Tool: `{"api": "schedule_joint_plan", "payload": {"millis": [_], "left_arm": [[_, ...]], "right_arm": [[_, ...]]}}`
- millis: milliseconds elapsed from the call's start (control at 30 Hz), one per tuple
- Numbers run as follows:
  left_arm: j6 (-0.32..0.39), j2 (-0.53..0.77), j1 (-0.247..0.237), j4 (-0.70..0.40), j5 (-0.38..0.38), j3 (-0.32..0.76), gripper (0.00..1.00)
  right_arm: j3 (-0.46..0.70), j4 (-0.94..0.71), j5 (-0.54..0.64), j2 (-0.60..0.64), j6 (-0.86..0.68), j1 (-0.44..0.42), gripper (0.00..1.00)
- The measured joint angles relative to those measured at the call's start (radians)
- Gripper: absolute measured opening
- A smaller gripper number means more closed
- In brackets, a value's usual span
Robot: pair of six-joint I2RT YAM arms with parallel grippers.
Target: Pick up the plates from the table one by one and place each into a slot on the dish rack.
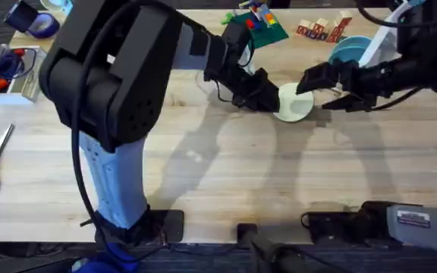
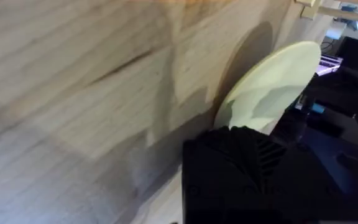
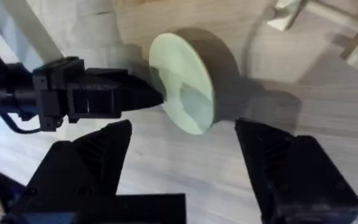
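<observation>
Pinching the pale yellow-green plate [image 3: 182, 82] by its edge, the left gripper [image 1: 268, 97] held it tilted up off the table [image 1: 226, 167] mid-board, while the right gripper [image 3: 182, 152] sat just beside it with fingers spread wide and nothing between them. Farther out, the teal plate [image 1: 349, 50] looked to be standing upright at the far right by the lettered blocks [image 1: 321, 30], maybe already in the dish rack, but I couldn't tell; my read was one plate in hand and not yet slotted, so at least that placement was left.
</observation>
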Motion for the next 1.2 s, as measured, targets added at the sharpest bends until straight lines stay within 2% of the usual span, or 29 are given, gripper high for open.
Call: {"api": "schedule_joint_plan", "payload": {"millis": [500,733,833,1200], "left_arm": [[0.015,0.0,-0.001,0.0,0.0,0.0,0.04],[0.015,0.0,-0.007,0.0,-0.001,0.0,0.04],[0.015,0.0,-0.008,0.0,-0.001,0.0,0.04],[0.015,0.0,-0.008,0.0,-0.002,0.0,0.04]], "right_arm": [[-0.026,0.101,0.107,0.0,0.051,0.055,0.995],[-0.026,0.134,0.11,0.055,0.079,0.059,0.995],[-0.026,0.137,0.11,0.104,0.094,0.087,0.995],[-0.028,0.218,0.115,0.113,0.121,0.11,0.961]]}}
